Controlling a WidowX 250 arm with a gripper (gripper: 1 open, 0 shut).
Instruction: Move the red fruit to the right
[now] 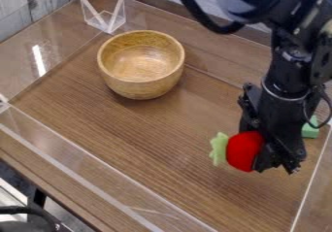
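Observation:
The red fruit (244, 150), small and bright red with a light green leafy end pointing left, hangs just above the wooden table at the right, near the front. My black gripper (259, 149) comes down from above and is shut on the fruit, its fingers clasping the fruit's right side. The arm rises toward the upper right of the camera view.
A wooden bowl (142, 63) stands at the back left, with nothing in it. A flat green block (312, 129) lies at the right edge, mostly hidden behind the gripper. Clear acrylic walls (78, 153) ring the table (143, 139). A clear folded stand (101, 15) sits at the back.

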